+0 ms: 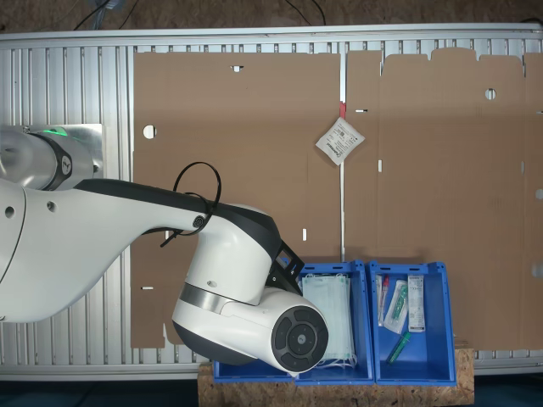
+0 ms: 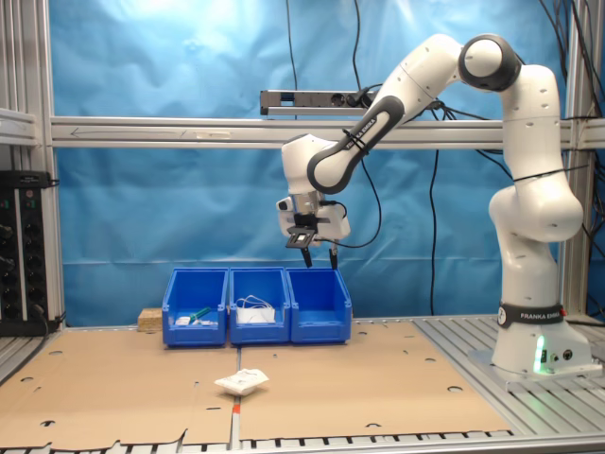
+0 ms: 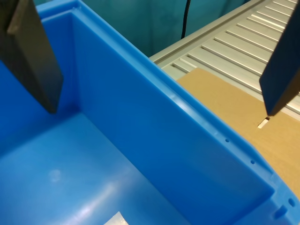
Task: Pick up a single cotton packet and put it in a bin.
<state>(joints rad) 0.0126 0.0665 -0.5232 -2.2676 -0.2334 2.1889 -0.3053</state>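
Nearest you in the second exterior view, the cotton packet [image 2: 242, 381] lies flat on the cardboard sheet [image 2: 378, 374], well apart from the bins and untouched; in the first exterior view you see the same packet [image 1: 339, 140] tilted beside the seam between the cardboard panels. Farther back, three blue bins stand touching in a row. The bin at the second exterior view's left [image 2: 196, 307] holds small packaged items, the middle bin [image 2: 259, 306] holds pale-green face masks [image 1: 328, 319], and the bin at the second exterior view's right [image 2: 319, 305] sits under the gripper. Above it, your gripper [image 2: 319, 255] hangs with its fingers spread apart and nothing between them; the wrist view shows both dark fingers [image 3: 33, 56] wide over the blue bin wall [image 3: 187, 140]. The arm [image 2: 406, 85] reaches from its base at the second exterior view's right, elbow high, wrist bent downward.
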